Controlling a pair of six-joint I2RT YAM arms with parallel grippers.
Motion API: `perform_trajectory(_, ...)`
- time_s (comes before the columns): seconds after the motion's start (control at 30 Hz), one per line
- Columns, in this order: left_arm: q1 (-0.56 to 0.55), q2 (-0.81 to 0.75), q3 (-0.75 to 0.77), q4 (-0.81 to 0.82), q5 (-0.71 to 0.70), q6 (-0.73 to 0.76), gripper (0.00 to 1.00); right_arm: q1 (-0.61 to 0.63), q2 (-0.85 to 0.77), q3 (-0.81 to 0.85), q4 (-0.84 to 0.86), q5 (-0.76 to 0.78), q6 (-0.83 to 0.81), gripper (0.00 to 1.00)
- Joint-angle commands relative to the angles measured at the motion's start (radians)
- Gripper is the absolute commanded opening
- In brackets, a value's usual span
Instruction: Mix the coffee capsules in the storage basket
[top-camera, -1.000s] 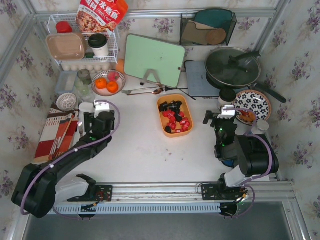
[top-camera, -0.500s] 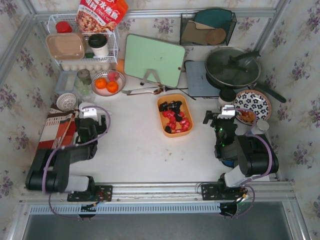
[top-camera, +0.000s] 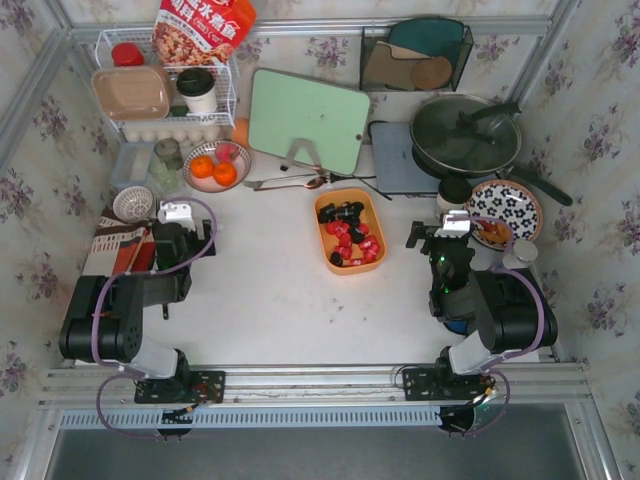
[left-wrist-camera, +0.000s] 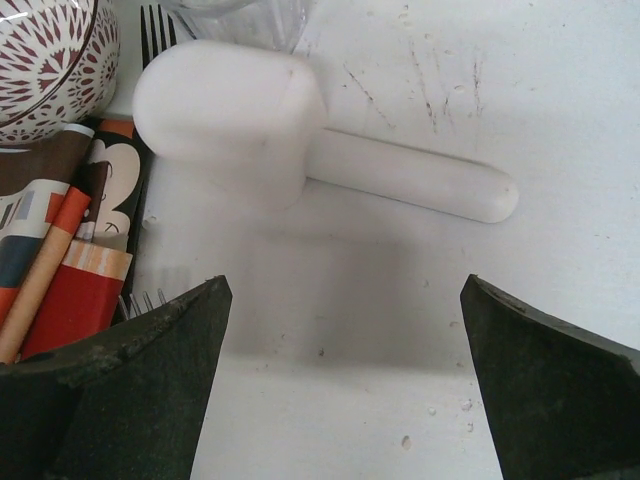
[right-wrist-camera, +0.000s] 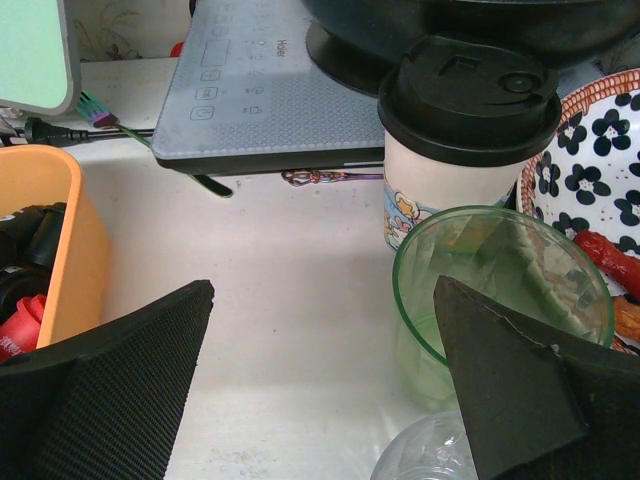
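While spread wide and holding nothing: right gripper (right-wrist-camera: 322, 290), low over white tabletop (right-wrist-camera: 290, 240), just beside translucent green plastic cup (right-wrist-camera: 500, 290). Near its left finger, shallow orange plastic storage basket (right-wrist-camera: 60, 250), with glossy red and black coffee capsules (top-camera: 350, 235) heaped inside, mostly black at far end, mostly red nearer. Left gripper (left-wrist-camera: 345, 300), likewise spread and empty, well apart from basket, above white plastic scoop-shaped tool (left-wrist-camera: 230, 120). To mix well, probably: enter from right side, dip fingertips among capsules, sweep slowly end to end, avoid flicking any over rim.
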Motion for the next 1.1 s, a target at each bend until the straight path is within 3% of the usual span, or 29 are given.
perform_trajectory(0.0,0.002,-0.006,0.01,-0.012,0.029,-0.003,1.0,0.0,0.001,0.004,-0.002,0.01,0.009,1.0)
perform_trajectory(1.07,0.0,-0.01,0.014,-0.023,0.031,-0.002,1.0,-0.002,0.0,0.007,-0.011,-0.007,0.005,1.0)
